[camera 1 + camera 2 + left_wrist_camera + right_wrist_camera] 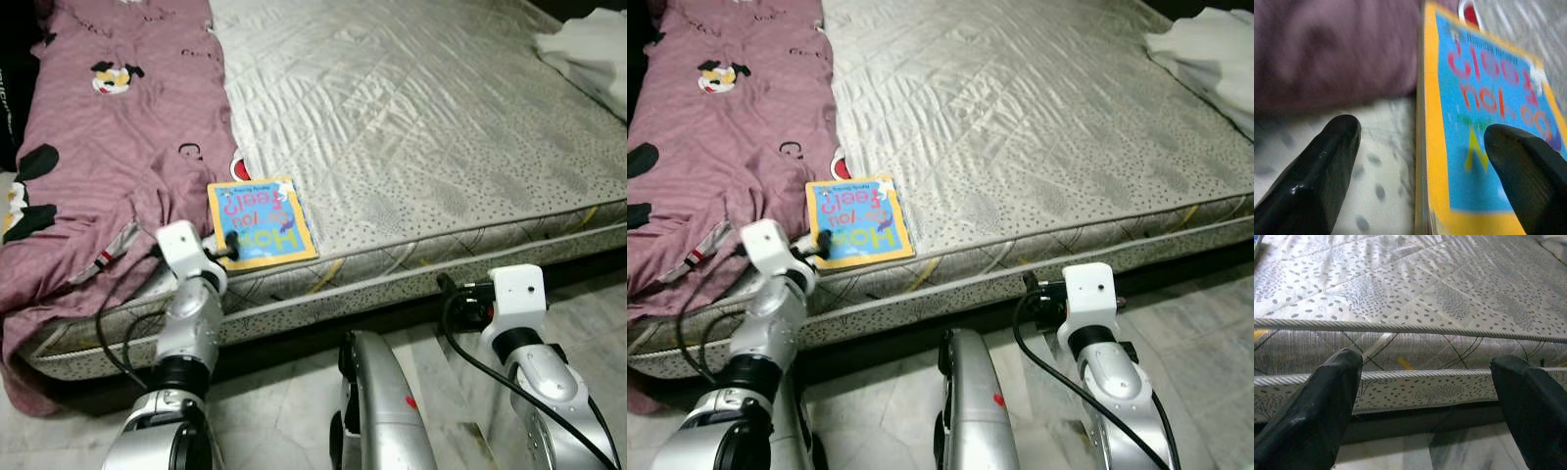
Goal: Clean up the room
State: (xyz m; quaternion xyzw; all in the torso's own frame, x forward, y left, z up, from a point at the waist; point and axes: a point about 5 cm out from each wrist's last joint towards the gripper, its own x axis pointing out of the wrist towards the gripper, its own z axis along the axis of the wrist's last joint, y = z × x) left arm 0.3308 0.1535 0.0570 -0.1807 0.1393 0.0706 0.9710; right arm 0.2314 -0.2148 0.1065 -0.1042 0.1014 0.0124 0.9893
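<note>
Bare quilted grey mattress (411,127) with a dotted leaf print and corded edging, low on a pale marbled tile floor (294,411) (dark gap beneath it), glossy sheen of light across the mattress top

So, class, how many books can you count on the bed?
1. The book lies near the front edge of the mattress, beside the pink blanket, with the left gripper open at its corner. More may be hidden under the blanket.
</note>
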